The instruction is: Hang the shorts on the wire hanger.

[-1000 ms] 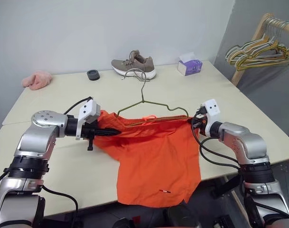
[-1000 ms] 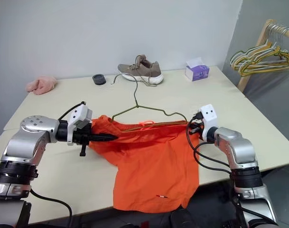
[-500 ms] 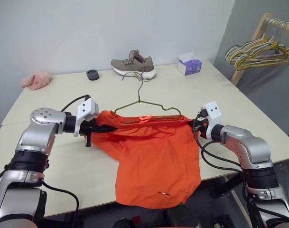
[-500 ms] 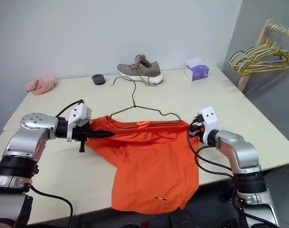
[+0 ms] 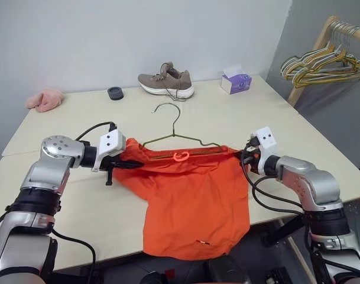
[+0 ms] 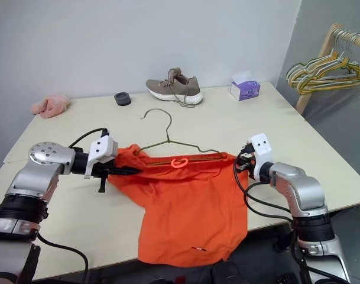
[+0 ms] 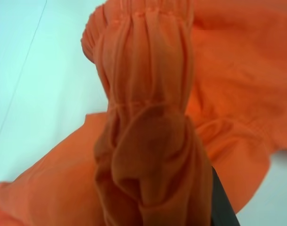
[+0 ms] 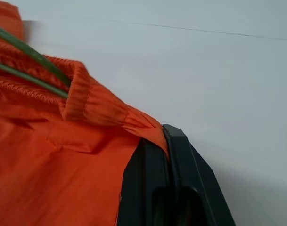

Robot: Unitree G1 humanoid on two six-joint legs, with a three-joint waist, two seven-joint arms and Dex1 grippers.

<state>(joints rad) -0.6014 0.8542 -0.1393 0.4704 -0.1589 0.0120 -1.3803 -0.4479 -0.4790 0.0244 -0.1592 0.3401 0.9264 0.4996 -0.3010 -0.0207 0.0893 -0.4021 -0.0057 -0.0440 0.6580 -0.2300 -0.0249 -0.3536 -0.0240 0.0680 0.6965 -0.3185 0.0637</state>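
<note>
Shorts (image 5: 194, 195) lie spread at the near edge of the bench (image 5: 274, 118), waistband stretched left to right, leg hems drooping over the near edge. My left claw (image 5: 131, 165) is clamped on the left end of the waistband, fabric bunched around the fingers. My right claw (image 5: 246, 155) is pinched tight on the right waistband corner; the right wrist view shows the band wedged between the two black fingers (image 8: 152, 183).

Wire hanger (image 5: 177, 141) sits at the far side of the waistband, hook pointing far, its lower bar running inside the band; two thin wires enter the band near my right grip. Drawstring loop (image 5: 180, 156) is at waistband centre.

Step in hand, my read: seating the waistband on the hanger bar. To do it well: keep the band taut between both claws, keep both ends level so the hanger doesn't skew, and don't let go until the bar looks fully covered end to end. Risk: the left bunching hides whether the wire's left shoulder is really inside.
</note>
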